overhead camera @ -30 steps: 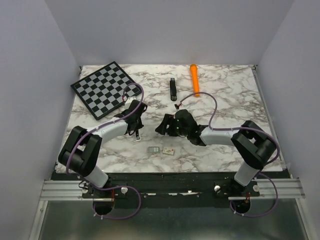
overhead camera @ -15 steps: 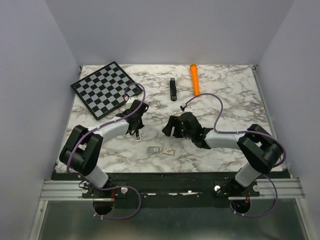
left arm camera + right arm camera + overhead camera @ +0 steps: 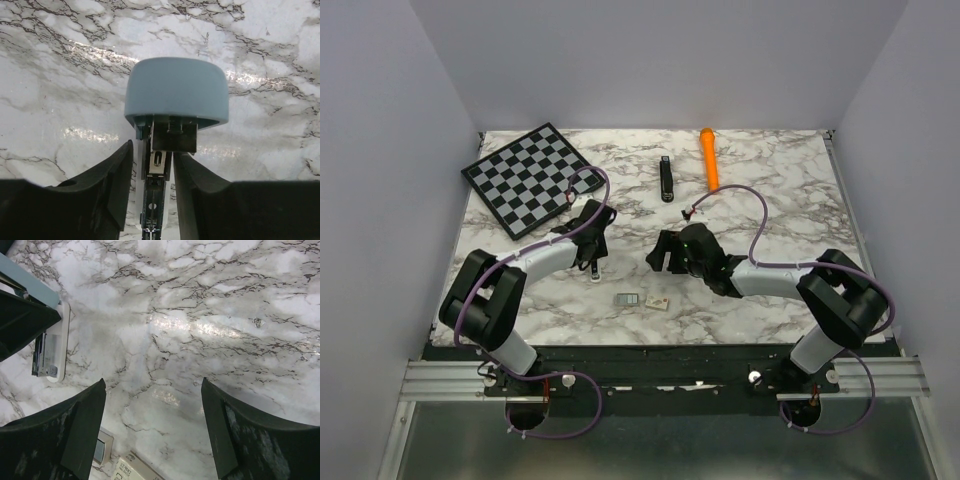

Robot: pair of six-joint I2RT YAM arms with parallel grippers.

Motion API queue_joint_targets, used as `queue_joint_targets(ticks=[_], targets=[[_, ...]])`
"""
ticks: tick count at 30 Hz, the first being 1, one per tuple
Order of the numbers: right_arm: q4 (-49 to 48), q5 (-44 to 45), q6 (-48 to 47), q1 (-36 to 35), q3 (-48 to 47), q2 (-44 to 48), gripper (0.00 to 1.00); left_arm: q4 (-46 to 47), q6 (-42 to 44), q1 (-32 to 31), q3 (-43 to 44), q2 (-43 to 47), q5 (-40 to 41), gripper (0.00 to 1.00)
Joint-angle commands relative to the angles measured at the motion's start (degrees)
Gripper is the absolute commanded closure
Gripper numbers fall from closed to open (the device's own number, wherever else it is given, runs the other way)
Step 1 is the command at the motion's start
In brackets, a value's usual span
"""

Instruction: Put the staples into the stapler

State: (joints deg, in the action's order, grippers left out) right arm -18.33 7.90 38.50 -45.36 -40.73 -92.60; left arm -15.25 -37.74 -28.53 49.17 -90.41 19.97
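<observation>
My left gripper (image 3: 592,262) (image 3: 152,200) is opening around a small pale blue and white stapler (image 3: 176,95) that rests on the marble. Its blue top is hinged up and its metal staple channel (image 3: 156,190) lies bare between my fingers. It also shows in the right wrist view (image 3: 50,352). The staples (image 3: 628,299), a small grey block, lie near the front edge, and their corner shows in the right wrist view (image 3: 102,451). My right gripper (image 3: 660,255) (image 3: 152,430) is open and empty above bare marble, to the right of the blue stapler. A slim black stapler (image 3: 665,180) lies far back.
A tiny white piece with dark print (image 3: 658,302) (image 3: 131,471) lies just right of the staples. An orange marker (image 3: 708,158) lies beside the black stapler at the back. A chessboard (image 3: 530,178) fills the back left corner.
My right gripper has moved a little to the right, away from the left gripper. The left arm and the blue stapler have not moved.
</observation>
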Motion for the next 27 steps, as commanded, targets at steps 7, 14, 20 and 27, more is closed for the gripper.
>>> queue_joint_targets(ticks=[7,14,20,27], targets=[[1.71,3.61,-2.03,0.19,-0.22,1.63,0.14,-1.45,-0.58,-0.03,1.54,1.73,0.43,0.32],[9.69,7.38,-5.01,0.45,-4.52,2.77,0.04,-2.42,-0.85,-0.03,1.11,8.84,-0.63,0.07],[22.33,9.68,-8.35,3.96,-13.57,-0.73,0.02,0.74,2.57,0.06,-2.93,21.22,-0.46,0.01],[33.17,7.05,-12.22,10.38,-29.57,-11.62,0.05,0.04,9.34,0.15,-6.71,37.65,1.57,0.01]])
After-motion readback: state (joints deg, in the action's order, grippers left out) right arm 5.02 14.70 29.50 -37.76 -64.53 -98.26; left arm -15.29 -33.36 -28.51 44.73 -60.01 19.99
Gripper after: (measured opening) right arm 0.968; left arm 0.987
